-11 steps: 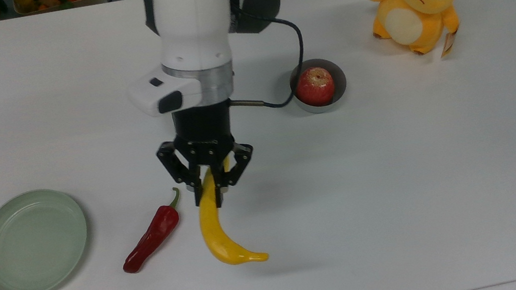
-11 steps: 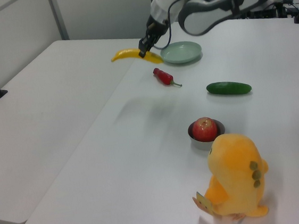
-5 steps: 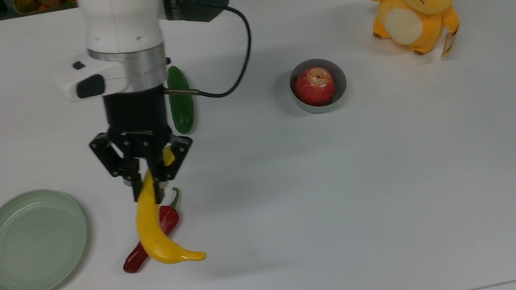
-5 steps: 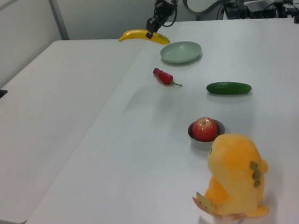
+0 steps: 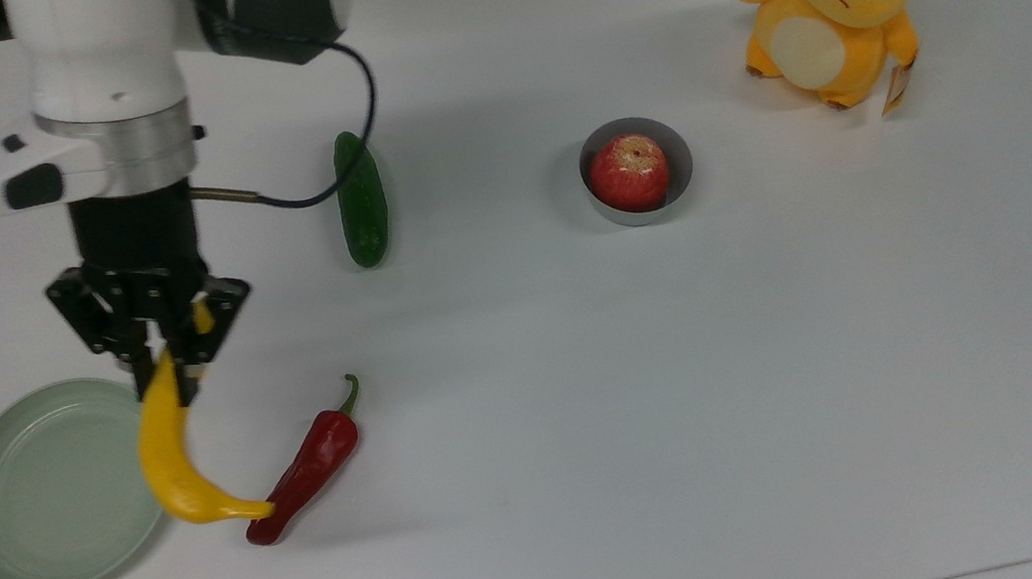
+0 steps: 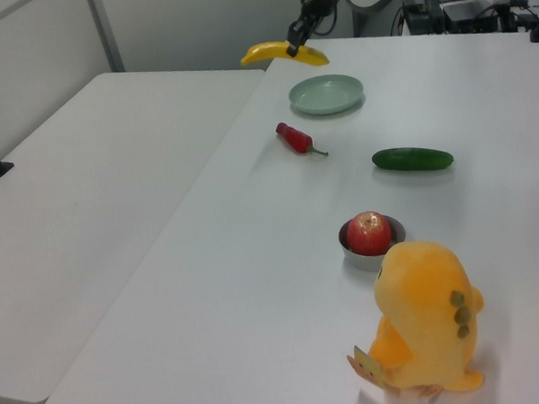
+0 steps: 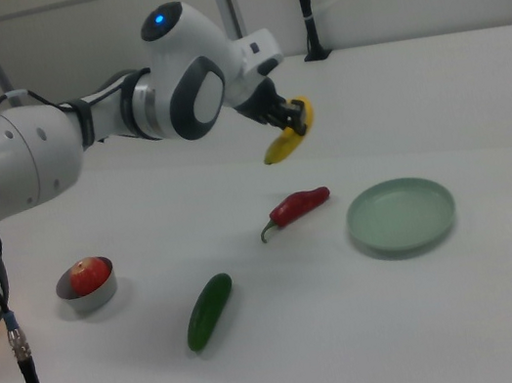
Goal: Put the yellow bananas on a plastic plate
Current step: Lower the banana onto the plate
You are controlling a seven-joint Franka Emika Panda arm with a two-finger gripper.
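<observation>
With the gripper (image 5: 165,369) pinching the yellow banana (image 5: 171,457) by one end, I'd center over the plastic plate (image 5: 42,508) at the top view's left, then lower gently so the dangling tip clears the rim.

Chili pepper (image 5: 304,466) between plate (image 5: 39,558) and cucumber (image 5: 361,200), top view.

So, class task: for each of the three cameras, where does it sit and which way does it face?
Top view: overhead, looking down at the table; shows the wrist and pincer holding the yellow banana.
Left view: beyond the plush toy, facing the pale green plate; arm at far end.
Right view: low at the opposite side, cucumber nearest; shows the arm's joints.
All share the banana and plate.
</observation>
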